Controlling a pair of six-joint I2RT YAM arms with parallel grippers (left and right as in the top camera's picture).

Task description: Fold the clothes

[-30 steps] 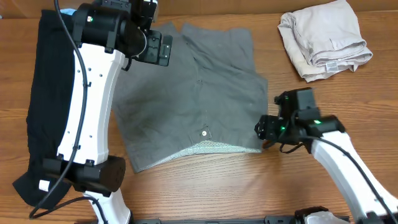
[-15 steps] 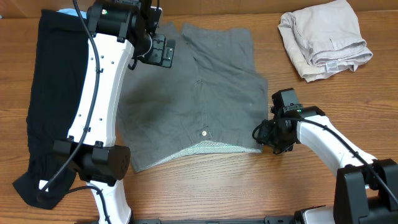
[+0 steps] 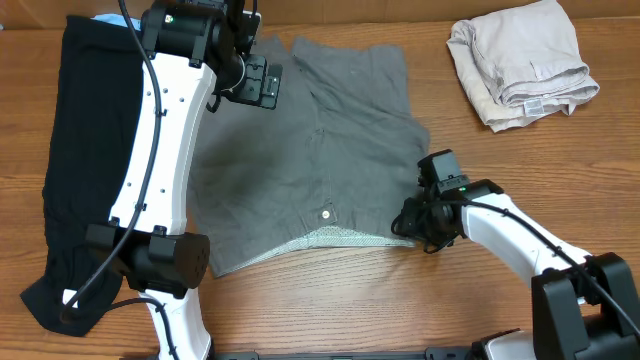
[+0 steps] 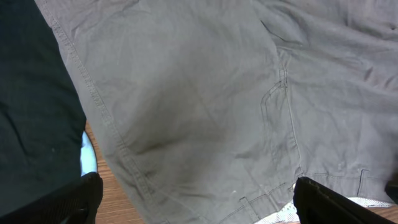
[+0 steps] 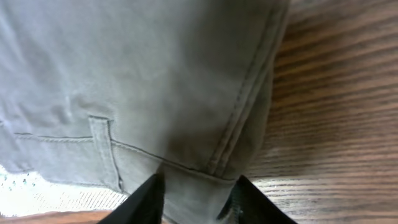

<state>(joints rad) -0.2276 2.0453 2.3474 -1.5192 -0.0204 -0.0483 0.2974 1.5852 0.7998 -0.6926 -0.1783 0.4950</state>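
**Now the right gripper (image 3: 405,225) is closing on the corner of the mid-grey shorts (image 3: 310,150)**

The mid-grey shorts, of thin woven cloth, lie spread flat at the middle of the wooden table (image 3: 330,310). Their small pale button (image 3: 327,213) and strip of white mesh lining (image 3: 330,238) sit near the lower edge. Half a second ago the right gripper stood just off the shorts' lower right corner. It has since slid left onto that corner. In the right wrist view its fingers (image 5: 152,198) stand narrow, and the stitched waistband corner fills the gap between them, not yet pinched.

The left gripper (image 3: 262,82) hovers over the upper left part of the shorts, where it was half a second ago. A second ago the left arm sat further toward the left of the frame. In the left wrist view its fingers (image 4: 62,202) are set wide apart at the bottom corners of the frame, with grey cloth, black trousers and some bare wood under them.

The long black trousers (image 3: 70,130) lie along the left side of the frame, their edge touching the shorts. The folded beige shorts (image 3: 520,60) rest at the upper right, well apart. Neither has shifted.
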